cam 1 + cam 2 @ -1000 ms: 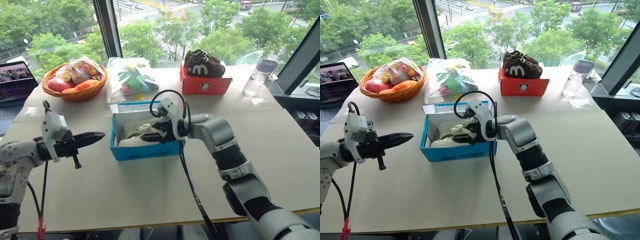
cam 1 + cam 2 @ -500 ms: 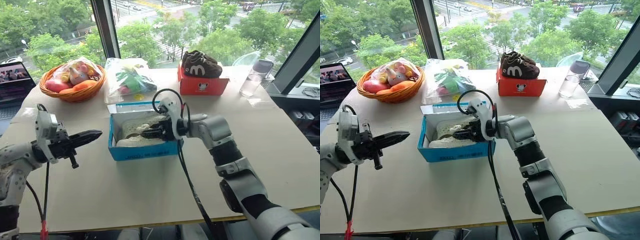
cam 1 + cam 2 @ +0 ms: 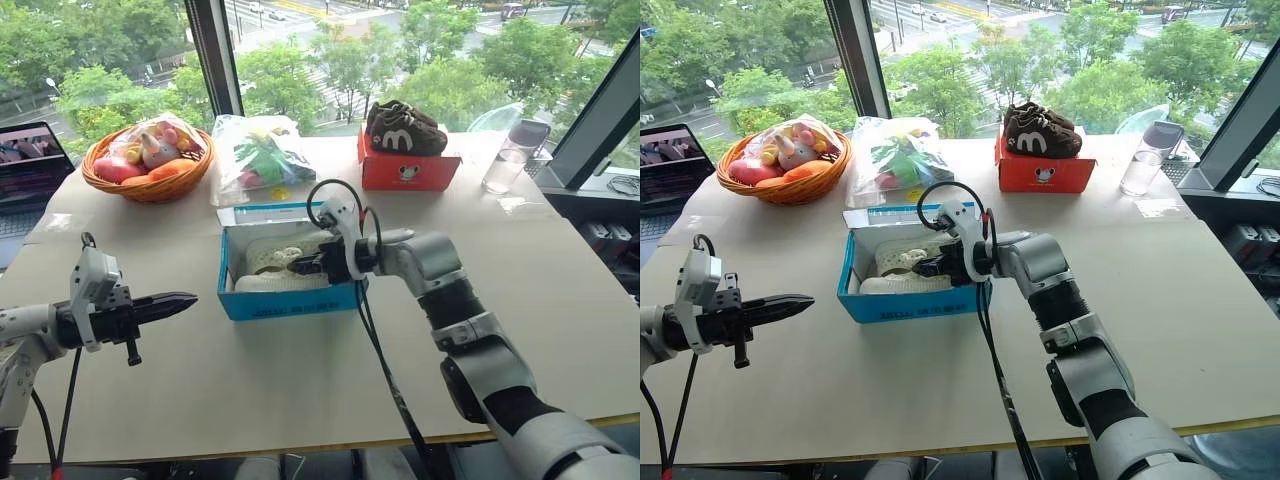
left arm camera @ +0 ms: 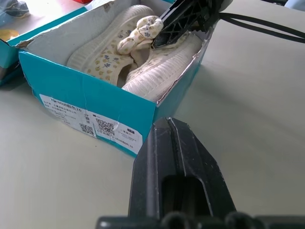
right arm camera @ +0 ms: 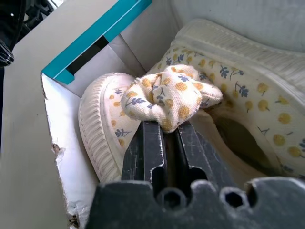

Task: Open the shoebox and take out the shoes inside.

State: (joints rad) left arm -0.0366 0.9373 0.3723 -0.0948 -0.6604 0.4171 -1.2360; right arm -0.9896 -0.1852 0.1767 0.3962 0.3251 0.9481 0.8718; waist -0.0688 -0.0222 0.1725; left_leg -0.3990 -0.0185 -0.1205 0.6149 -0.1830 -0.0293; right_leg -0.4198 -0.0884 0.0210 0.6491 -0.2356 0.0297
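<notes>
The blue shoebox (image 3: pixel 290 299) stands open in the middle of the table, its white inside showing. Two cream shoes (image 3: pixel 268 263) with a small flower print lie in it side by side. My right gripper (image 3: pixel 302 266) reaches into the box from the right and is shut on the fabric bow (image 5: pixel 171 98) of one shoe; the wrist view has both fingers (image 5: pixel 145 143) pinching the bow from below. My left gripper (image 3: pixel 186 299) is shut on nothing and hovers over the bare table left of the box, pointing at it. The box's near corner (image 4: pixel 90 102) lies just beyond its closed tip.
A basket of toys (image 3: pixel 148 162) and a plastic bag (image 3: pixel 262 155) sit behind the box. A red-orange box (image 3: pixel 410 170) carrying dark brown shoes (image 3: pixel 405 126) stands at the back right, next to a glass (image 3: pixel 500 170). A laptop (image 3: pixel 30 165) is at far left.
My right gripper has closed from wide open onto the shoe's bow inside the box. My left gripper has sunk and drawn back to the left, away from the box.
</notes>
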